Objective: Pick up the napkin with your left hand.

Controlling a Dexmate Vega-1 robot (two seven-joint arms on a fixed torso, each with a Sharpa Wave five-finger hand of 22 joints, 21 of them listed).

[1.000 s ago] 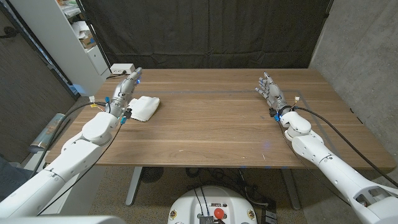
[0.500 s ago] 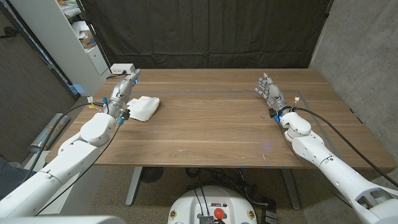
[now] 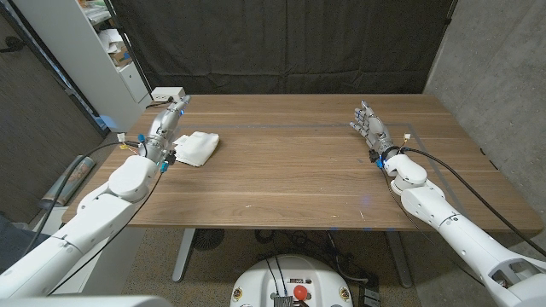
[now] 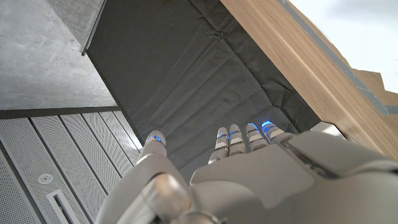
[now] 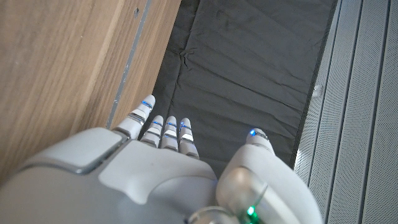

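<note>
Slightly farther left than a second ago, the left robot hand hovers with fingers straight and spread, holding nothing. White napkin lies on the surface just beside it, toward the middle. Right robot hand stays spread, well apart.

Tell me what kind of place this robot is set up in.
Probably a lab or test room, not a home: a bare wooden table backed by a black fabric curtain, a grey concrete wall, and a white shelving unit beside it.
</note>
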